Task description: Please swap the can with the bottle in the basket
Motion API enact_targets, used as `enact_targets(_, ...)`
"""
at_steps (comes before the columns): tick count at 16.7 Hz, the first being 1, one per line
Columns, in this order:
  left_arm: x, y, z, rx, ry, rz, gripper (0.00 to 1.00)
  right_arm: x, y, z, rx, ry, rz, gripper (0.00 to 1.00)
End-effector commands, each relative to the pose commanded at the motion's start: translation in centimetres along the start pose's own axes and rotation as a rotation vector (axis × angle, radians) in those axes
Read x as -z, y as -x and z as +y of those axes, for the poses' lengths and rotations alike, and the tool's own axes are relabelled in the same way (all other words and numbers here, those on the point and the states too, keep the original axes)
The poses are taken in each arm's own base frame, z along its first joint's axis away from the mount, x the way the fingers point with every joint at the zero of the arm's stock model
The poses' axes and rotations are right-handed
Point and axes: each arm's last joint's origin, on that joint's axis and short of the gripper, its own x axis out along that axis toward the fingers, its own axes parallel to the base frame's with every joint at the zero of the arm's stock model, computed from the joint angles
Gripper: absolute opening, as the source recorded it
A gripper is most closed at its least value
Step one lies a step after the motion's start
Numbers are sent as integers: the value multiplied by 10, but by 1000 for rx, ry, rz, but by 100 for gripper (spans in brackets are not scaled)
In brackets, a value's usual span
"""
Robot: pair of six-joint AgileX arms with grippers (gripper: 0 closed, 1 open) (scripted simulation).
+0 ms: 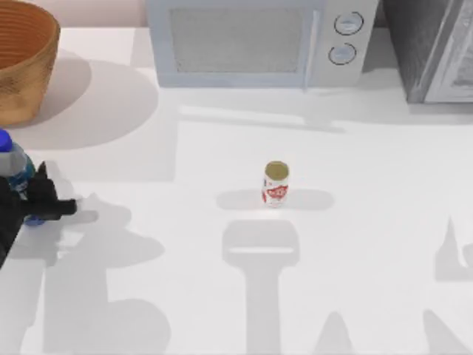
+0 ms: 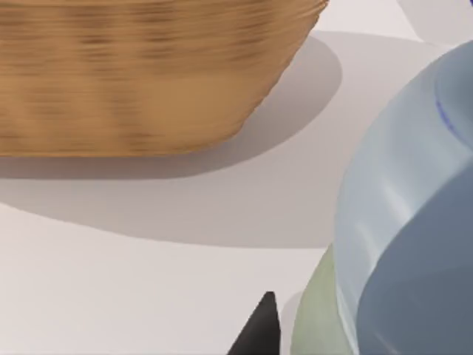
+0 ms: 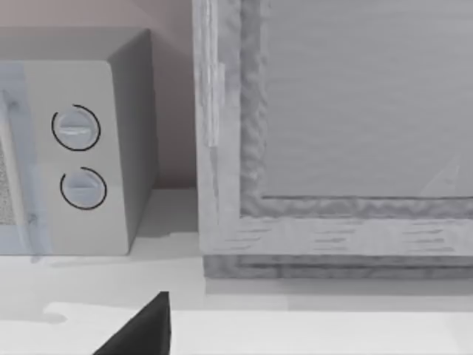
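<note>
The left gripper (image 1: 29,194) sits at the left edge of the worktop (image 1: 369,222), and its jaws are closed on the bottle (image 1: 13,171), which stands upright between them with its blue cap above the dark fingers. In the left wrist view the bottle (image 2: 403,222) looms large right at the jaws, with one dark fingertip (image 2: 259,329) showing beside its greenish label.

The basket (image 1: 26,63) lies beyond the jaws, toward the far left corner of the worktop, near but apart from the bottle; the left wrist view shows its woven wall (image 2: 148,74) just ahead, casting a shadow on the bare surface between. From above, the part of its hollow that shows looks empty.

The can (image 1: 276,183) stands upright well away from the left jaws, out toward the middle of the worktop, untouched, in front of the microwave (image 1: 259,41).

Judged from this, the step in hand is the moving of the bottle to the basket: it is held, apparently at or close to the worktop, though whether its base rests on the surface I cannot tell. The next move seems to call for lifting it from the worktop, then bringing it across to the basket.

The right arm looks parked; its wrist view faces the microwave's dials (image 3: 77,159) and a grey cabinet (image 3: 347,133) beside it, with one dark fingertip (image 3: 144,329) in view. Whether the right jaws are open or closed I cannot tell.
</note>
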Motion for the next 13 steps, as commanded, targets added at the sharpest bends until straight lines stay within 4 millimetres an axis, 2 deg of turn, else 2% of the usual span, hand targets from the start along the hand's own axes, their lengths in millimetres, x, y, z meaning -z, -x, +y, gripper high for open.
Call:
enact_targets(3,-2,-1,-1,8,-3,-6,0,0,0,0,0,0,0,100)
enact_targets(6,-24,-14,-10,70,-18,-60,0,0,0,0,0,0,0,100)
enact_targets(10,-78,-37,-24,180,-48,-160,0,0,0,0,0,0,0,100)
enact_targets(13,-127,-53,-24,225,-65,-200,0,0,0,0,0,0,0,100)
